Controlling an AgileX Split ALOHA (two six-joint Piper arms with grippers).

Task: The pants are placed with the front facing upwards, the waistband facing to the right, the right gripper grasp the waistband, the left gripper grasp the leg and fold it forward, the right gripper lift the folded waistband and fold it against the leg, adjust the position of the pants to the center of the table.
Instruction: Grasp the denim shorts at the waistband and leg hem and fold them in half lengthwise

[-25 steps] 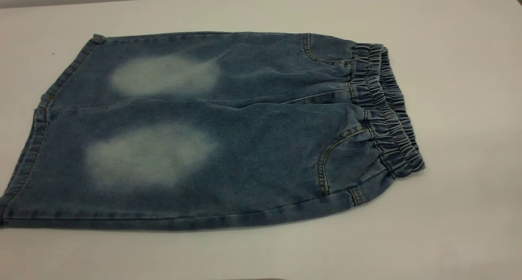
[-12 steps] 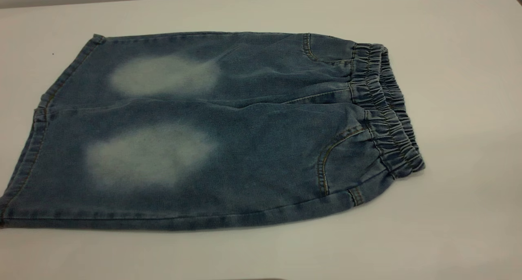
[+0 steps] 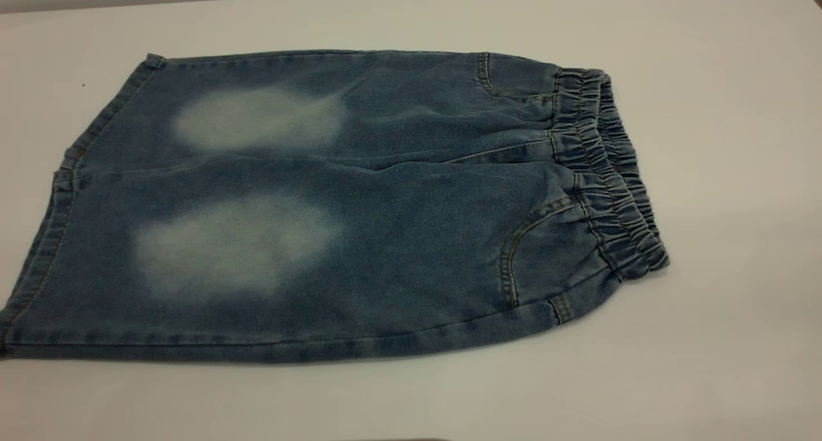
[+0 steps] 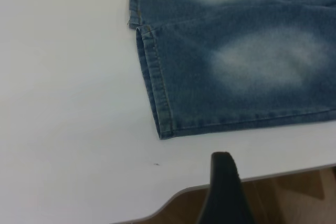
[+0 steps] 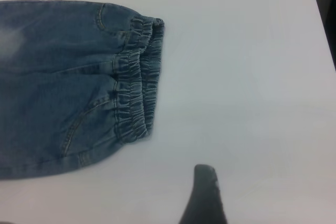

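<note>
Blue denim pants point(image 3: 334, 203) lie flat and front-up on the white table point(image 3: 725, 338), waistband point(image 3: 607, 171) to the right, laid ready for folding, while the left gripper point(image 4: 226, 192) and right gripper point(image 5: 205, 195) hover clear, finger spread impossible to tell.

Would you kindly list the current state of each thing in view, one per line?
pants: spread flat, front up, unfolded, untouched.
waistband: gathered, lying flat at the right end, not grasped.
left gripper: clear of the pants, near the leg hem corner; only one jaw tip shows.
right gripper: clear of the pants, beyond the waistband; only one jaw tip shows.
table: bearing the pants.
</note>
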